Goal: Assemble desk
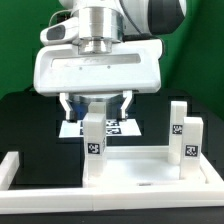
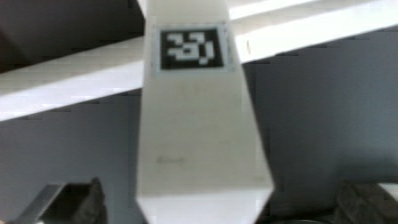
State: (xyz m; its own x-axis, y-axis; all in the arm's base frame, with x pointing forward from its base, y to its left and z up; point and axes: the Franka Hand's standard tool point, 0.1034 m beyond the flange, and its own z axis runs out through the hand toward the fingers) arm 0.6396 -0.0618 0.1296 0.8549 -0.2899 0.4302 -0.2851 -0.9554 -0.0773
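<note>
While the Panda arm hangs down over the black table (image 1: 20, 110), its wide white wrist housing fills the upper middle of the exterior view, and the gripper (image 1: 96, 103) points at a slant at the work below; the jaws stand spread apart with nothing gripped between the pads, one dark finger (image 1: 66, 104) on the exterior view's left and the other on its right.

Directly under the open gripper stands a leg post (image 1: 94, 140), upright, its top a little above the fingertips and centred between them, apart from both; the wrist view shows the same post (image 2: 199, 120) running up the middle of the picture, with a dark fingertip (image 2: 68, 205) at either side of its near end and clear gaps between pads and post.

A desk panel (image 1: 140, 170) lies flat at the near centre of the scene, a raised rim around it; the post rises from its corner on the exterior view's left; two further leg posts (image 1: 187, 138) stand upright at its side on the exterior view's right, one nearer and one farther.

All the kit is smooth matt white plastic, the posts square in section with flat faces; each post carries a black-and-white square tag.

Behind the gripper, farther off, the marker board (image 1: 112, 127) lies flat on the table, partly hidden by the post; a long white border bar (image 1: 14, 168) runs along the near left edge.
</note>
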